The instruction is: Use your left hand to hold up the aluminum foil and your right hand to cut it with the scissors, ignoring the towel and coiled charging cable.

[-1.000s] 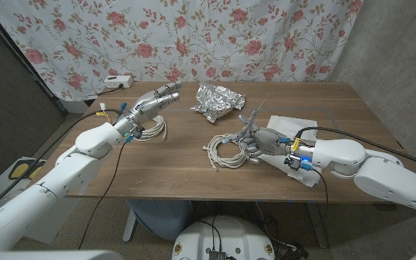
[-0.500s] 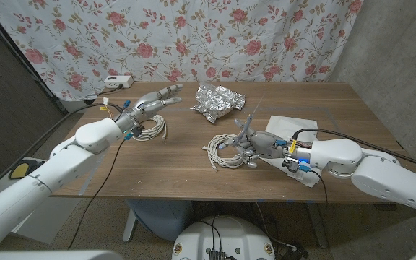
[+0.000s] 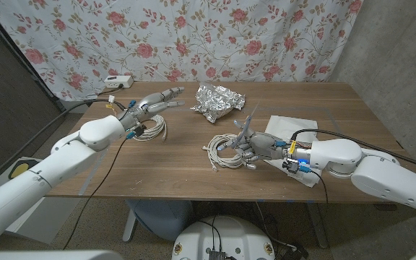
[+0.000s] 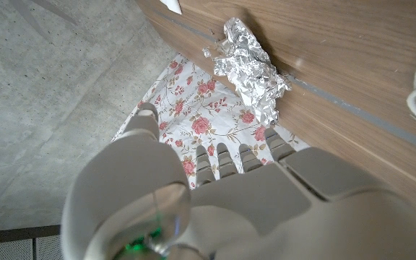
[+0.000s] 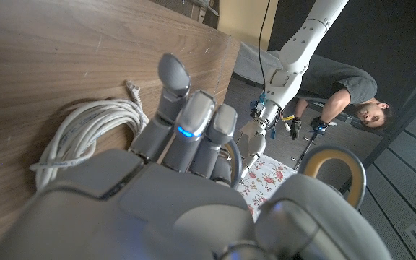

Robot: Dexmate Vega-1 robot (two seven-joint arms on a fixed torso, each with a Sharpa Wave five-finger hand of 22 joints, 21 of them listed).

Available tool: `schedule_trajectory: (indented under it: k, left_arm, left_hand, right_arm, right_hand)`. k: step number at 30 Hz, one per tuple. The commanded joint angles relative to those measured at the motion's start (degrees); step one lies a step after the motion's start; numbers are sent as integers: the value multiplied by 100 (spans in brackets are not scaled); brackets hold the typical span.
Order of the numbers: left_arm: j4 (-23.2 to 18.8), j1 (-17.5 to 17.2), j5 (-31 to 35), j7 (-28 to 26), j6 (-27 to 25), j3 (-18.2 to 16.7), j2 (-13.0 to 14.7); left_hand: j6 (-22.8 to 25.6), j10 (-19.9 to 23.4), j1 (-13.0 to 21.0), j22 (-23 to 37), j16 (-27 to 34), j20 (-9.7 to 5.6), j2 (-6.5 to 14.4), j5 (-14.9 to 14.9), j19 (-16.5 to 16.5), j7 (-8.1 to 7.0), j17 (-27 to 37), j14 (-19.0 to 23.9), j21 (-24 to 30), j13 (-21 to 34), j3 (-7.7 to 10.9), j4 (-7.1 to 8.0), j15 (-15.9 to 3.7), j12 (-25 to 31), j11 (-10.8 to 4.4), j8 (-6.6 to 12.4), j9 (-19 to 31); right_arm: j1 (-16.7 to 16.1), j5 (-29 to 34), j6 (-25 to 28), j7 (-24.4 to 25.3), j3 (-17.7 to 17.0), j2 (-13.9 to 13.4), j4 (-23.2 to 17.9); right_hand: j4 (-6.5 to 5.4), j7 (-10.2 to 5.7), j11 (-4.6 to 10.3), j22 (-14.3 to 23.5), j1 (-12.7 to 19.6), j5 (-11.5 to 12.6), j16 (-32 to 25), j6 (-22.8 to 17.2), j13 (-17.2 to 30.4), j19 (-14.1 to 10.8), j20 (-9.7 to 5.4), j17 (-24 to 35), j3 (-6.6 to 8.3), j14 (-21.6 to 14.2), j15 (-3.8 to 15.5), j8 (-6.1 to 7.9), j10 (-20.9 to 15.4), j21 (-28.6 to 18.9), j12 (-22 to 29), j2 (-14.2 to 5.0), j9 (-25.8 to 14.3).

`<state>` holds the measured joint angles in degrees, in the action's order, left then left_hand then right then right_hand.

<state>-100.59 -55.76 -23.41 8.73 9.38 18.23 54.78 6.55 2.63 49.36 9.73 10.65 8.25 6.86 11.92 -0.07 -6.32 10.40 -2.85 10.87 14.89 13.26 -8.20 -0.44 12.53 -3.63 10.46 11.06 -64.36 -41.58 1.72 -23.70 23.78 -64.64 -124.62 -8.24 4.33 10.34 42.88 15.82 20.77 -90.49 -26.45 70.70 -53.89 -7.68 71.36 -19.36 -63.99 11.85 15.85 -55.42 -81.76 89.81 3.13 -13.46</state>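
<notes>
The crumpled aluminum foil (image 3: 219, 100) lies on the wooden table (image 3: 172, 166) at the back middle; the left wrist view also has the foil (image 4: 251, 65). My left hand (image 3: 156, 102) hovers to its left, fingers stretched out toward it, holding nothing, with a gap between them. My right hand (image 3: 257, 146) grips the scissors (image 3: 249, 120), whose blades point up and away. A scissors handle loop (image 5: 336, 175) curves beside the right hand (image 5: 179, 180). This hand sits at the front right of the foil, next to a coiled white cable (image 3: 223, 151).
A white towel (image 3: 295, 130) lies under my right forearm. A second coil of white cable (image 3: 150, 129) sits below my left hand. A white power strip (image 3: 118, 81) rests at the table's back left. A person (image 5: 352, 101) shows in the right wrist view.
My left hand has reached slightly farther right toward the foil, fingers straighter. The right hand with the scissors has edged a little left.
</notes>
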Motion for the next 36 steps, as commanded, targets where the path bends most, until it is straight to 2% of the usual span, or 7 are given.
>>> schedule_trajectory:
  k: [1, 7, 9, 18, 26, 31, 36]
  left_arm:
    - [-38, 37, 482, -531, -202, 160, -144]
    - [-85, 159, 877, -631, -300, 311, -138]
    - [-88, 204, 967, -644, -351, 361, -150]
    - [-150, 390, 1307, -692, -619, 565, -219]
    - [-278, 487, 1578, -863, -914, 670, -302]
    - [-305, 522, 1644, -953, -1036, 702, -367]
    - [-313, 586, 1738, -980, -1193, 769, -397]
  left_hand:
    - [84, 124, -64, 30, 55, -28, -14, -28, 46, 74, 15, 54, 52, -8, 4, 25, -42, 82, -17, 63, 14]
    - [28, -88, -143, 29, 12, -94, -122, -56, -6, 141, 15, -48, 20, -38, -41, 11, -78, 12, -64, 46, 1]
    - [-13, -125, -175, 29, 10, -55, -141, -64, -16, 240, 17, -63, 16, -45, -56, 19, -34, 2, -12, 33, -2]
    - [-18, -199, -234, 30, -5, -25, -166, -84, -68, 541, 17, -151, 0, -70, -73, 23, 1, -8, -34, 45, -17]
    - [-294, -207, -341, 31, 8, 81, -177, -108, -94, 581, 27, -182, 1, -85, -106, 64, 77, 3, -10, -36, -26]
    - [-384, -154, -362, 32, 14, 97, -161, -119, -76, 810, 23, -189, 13, -93, -101, 62, 159, 33, 168, -21, -30]
    - [-659, -202, -361, 32, 11, 119, -123, -126, -52, 942, 19, -215, 22, -108, -79, 50, 251, 19, 351, -70, -37]
  right_arm:
    - [104, 17, -20, -232, 110, 16, 53]
    - [166, 45, 27, -365, 156, -43, 21]
    - [175, 36, 39, -391, 162, -57, 9]
    - [167, 125, 105, -378, 188, -158, -113]
    - [92, 82, 156, -303, 163, -246, -187]
    - [123, 100, 197, -343, 205, -242, -217]
    - [145, 149, 221, -320, 246, -211, -244]
  right_hand:
    - [-10, 516, 0, -58, -54, 11, 10, -483, 16, -18, -113, 1, 6, 36, 12, -51, 47, 42, 5, 19, -30]
    - [-9, 541, 3, -256, -79, 14, 26, -379, -35, -4, -85, -5, -2, 108, 6, -128, 137, 150, -61, 48, -24]
    - [-11, 551, -7, -287, -94, 17, 30, -352, -48, 2, -77, -7, -5, 135, 6, -150, 180, 162, -82, 60, -20]
    - [-21, 557, -25, -275, -165, 35, 27, -333, -53, 47, -53, -7, -3, 199, 9, -197, 177, 122, -109, 87, -8]
    - [-11, 562, -42, -365, -179, 55, 26, -320, -78, 54, -41, -8, 3, 233, 10, -220, 170, 148, -111, 107, -1]
    - [-4, 565, -30, -409, -162, 65, 23, -322, -59, 43, -45, -7, 20, 234, 11, -225, 177, 155, -104, 82, 1]
    - [7, 574, -50, -434, -129, 74, 22, -329, -89, 40, -49, -7, 32, 233, 11, -229, 180, 145, -129, 57, 3]
